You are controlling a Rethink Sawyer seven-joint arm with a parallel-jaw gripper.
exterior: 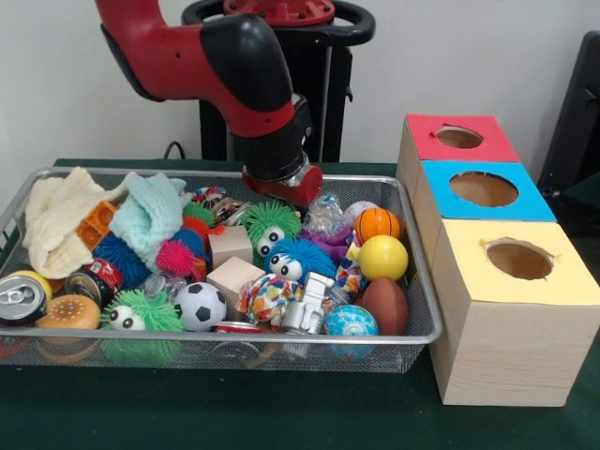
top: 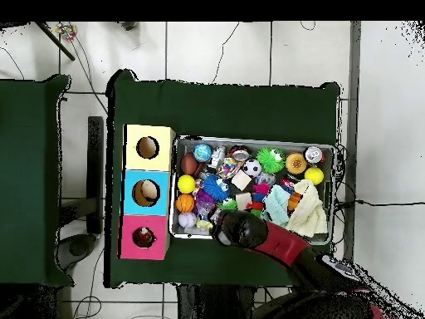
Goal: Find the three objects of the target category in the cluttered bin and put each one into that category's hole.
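Note:
The silver wire-mesh bin is full of toys: an orange basketball, a yellow ball, a soccer ball, a brown football, fuzzy green and blue creatures, wooden cubes and cans. The round hole in the red-topped box is to the right of the bin at the far end of the box row; it also shows in the overhead view. My gripper hangs low over the bin's far side, just above the toys near a green fuzzy creature. Its tip is hidden. In the overhead view my gripper is over the bin.
A blue-topped box and a yellow-topped box stand in a row with the red one. Cream and pale green cloths lie at the bin's left end. A soda can sits at the front left corner.

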